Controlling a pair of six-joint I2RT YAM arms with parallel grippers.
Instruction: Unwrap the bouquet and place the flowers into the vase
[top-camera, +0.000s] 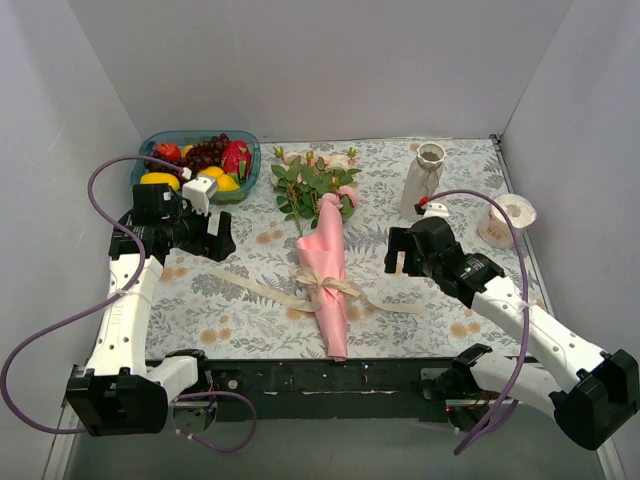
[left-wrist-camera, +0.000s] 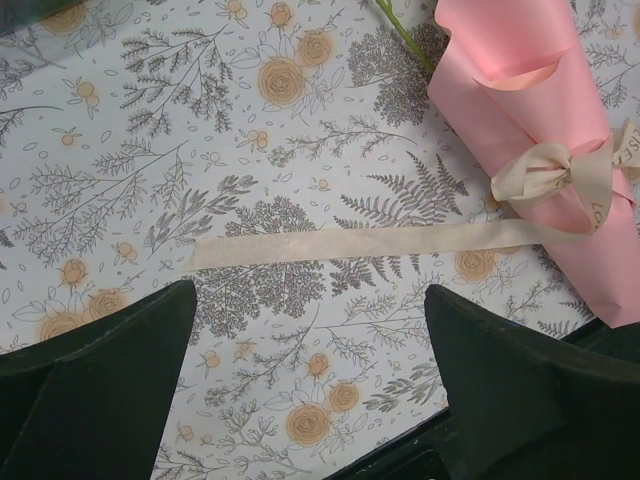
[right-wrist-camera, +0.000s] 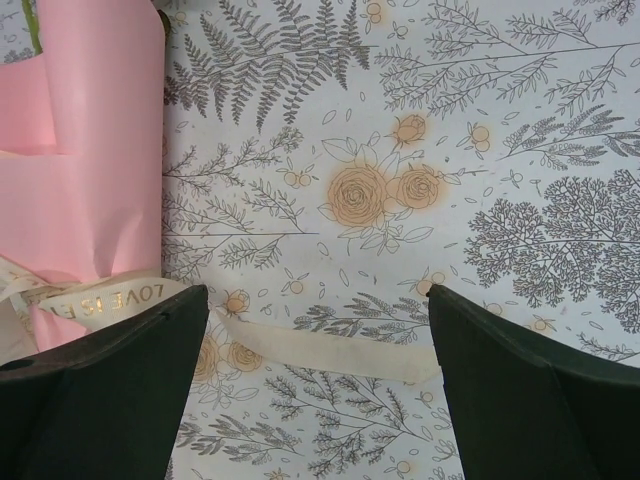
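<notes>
The bouquet (top-camera: 330, 270) lies in the middle of the floral cloth, wrapped in pink paper (left-wrist-camera: 530, 110) (right-wrist-camera: 90, 150). Its flowers (top-camera: 315, 185) and green leaves point to the back. A cream ribbon bow (left-wrist-camera: 555, 175) ties the paper, and its tails run out left (left-wrist-camera: 350, 243) and right (right-wrist-camera: 330, 350). The off-white vase (top-camera: 425, 180) stands upright at the back right. My left gripper (top-camera: 215, 240) (left-wrist-camera: 310, 380) hovers open, left of the bouquet and near the left tail's end. My right gripper (top-camera: 405, 255) (right-wrist-camera: 318, 380) hovers open over the right tail, holding nothing.
A teal tray (top-camera: 252, 150) of colourful fruit sits at the back left, just behind my left gripper. A white paper roll (top-camera: 512, 215) lies at the right edge beside the vase. Grey walls close in three sides. A black bar (top-camera: 330, 378) marks the near edge.
</notes>
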